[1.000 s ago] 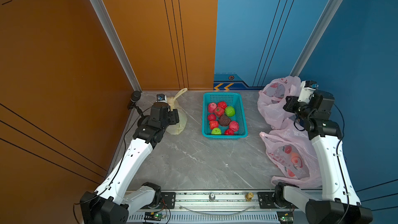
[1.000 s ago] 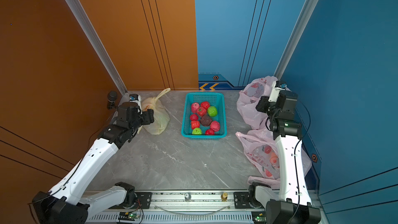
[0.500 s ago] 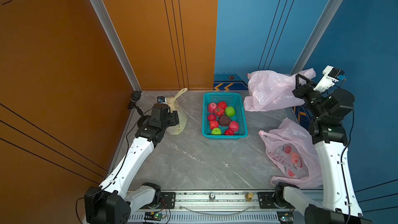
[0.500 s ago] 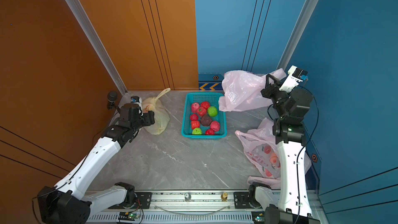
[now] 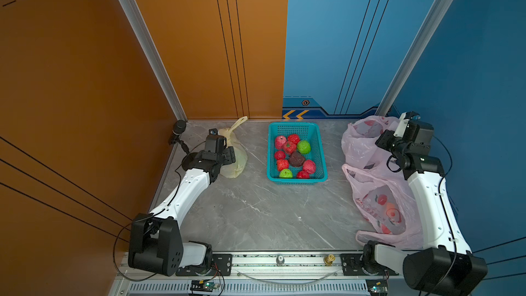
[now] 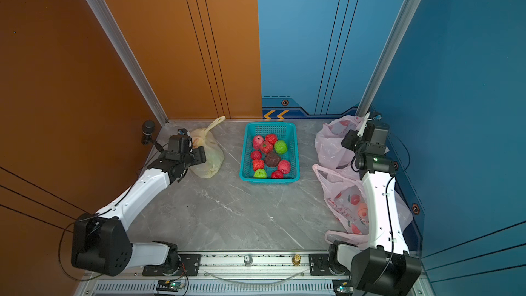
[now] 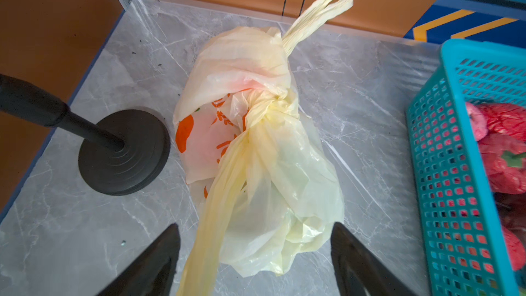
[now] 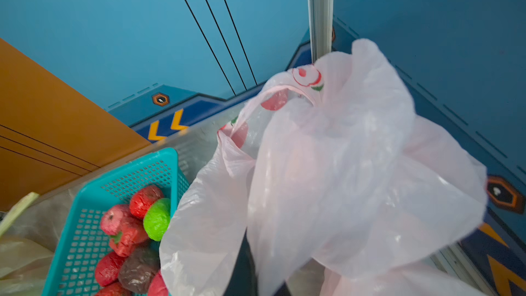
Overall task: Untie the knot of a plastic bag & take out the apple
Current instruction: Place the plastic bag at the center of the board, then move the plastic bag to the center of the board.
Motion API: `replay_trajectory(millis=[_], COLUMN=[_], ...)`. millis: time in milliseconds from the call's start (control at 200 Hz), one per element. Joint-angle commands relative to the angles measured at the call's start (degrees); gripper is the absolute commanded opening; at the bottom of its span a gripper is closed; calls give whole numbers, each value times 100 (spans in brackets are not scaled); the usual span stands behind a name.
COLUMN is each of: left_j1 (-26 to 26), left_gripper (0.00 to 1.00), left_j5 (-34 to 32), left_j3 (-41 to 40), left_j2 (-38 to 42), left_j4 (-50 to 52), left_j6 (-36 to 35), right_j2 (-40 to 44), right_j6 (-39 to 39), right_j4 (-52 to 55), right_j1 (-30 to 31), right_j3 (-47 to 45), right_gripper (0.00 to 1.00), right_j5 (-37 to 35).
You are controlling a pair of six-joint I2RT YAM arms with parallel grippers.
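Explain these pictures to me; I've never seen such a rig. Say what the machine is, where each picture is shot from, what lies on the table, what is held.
Two white robot arms stand at a grey table's near edge, each ending in a two-fingered gripper. The two wide pictures look down from above; the two close ones come from cameras on the wrists. On the table lie a knotted yellow bag, a teal basket of red and green fruit, and a pink bag lying loose. The left gripper stands open at the yellow bag, holding nothing. The right gripper is shut on a second pink bag.
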State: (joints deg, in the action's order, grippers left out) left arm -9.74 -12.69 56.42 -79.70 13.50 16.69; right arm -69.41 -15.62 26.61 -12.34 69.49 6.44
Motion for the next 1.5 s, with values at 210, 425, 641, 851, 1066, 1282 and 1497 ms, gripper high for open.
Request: replay_trajectory(millis=[210, 425, 641, 851, 1066, 1282, 1497], left_j1=[-19, -148, -624, -1273, -1587, -1386, -503], left_gripper=[57, 13, 12, 13, 37, 64, 67], left_j5=[-22, 655, 1103, 1322, 1854, 2350, 1533], left_j3=[954, 879, 64, -743, -1386, -1222, -800], left_j2=[-1477, -1477, -256, 1001, 1827, 2839, 2848], left_j4=[-430, -313, 165, 495, 580, 920, 1330], left_j6=[-170, -207, -45, 578, 1440, 1593, 1021], right_j2=[155, 570, 734, 313, -852, -1813, -2345], right_j6=[425, 454, 509, 225, -157, -75, -554], right_j4=[614, 1086, 1267, 635, -373, -244, -766], right_j1=[-29, 125, 1447, 3416, 5058, 6065, 6491], right_j3=[167, 762, 1040, 559, 277, 704, 843], right_gripper=[36, 39, 39, 39, 39, 47, 56], right_j5=[-18, 512, 1061, 1489, 1793, 1091, 101])
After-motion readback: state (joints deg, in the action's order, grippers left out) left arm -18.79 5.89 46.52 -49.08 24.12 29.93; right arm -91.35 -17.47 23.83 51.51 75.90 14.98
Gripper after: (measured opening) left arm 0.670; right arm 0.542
